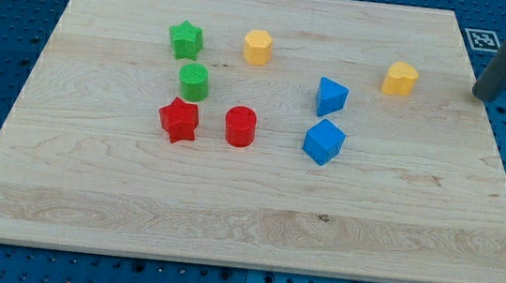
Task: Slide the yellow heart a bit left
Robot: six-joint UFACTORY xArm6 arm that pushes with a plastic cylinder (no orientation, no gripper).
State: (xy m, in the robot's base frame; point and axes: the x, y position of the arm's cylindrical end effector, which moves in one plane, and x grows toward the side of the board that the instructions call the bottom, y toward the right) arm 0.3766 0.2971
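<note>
At view's right edge, my tip (486, 94) sits just right of yellow heart (399, 79), apart; no pincer fitted.

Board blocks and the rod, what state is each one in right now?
yellow heart: flat, untouched
my tip: right of the yellow heart, apart
yellow hexagon: alone
green star: flat
green cylinder: upright
red star: flat
red cylinder: upright
blue blocks: apart

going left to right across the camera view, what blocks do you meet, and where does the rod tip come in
red star → red cylinder → yellow hexagon → yellow heart → my tip, to the right of every block. The green star, green cylinder and the two blue blocks overlap neighbours in left-right position, so I leave them out.
</note>
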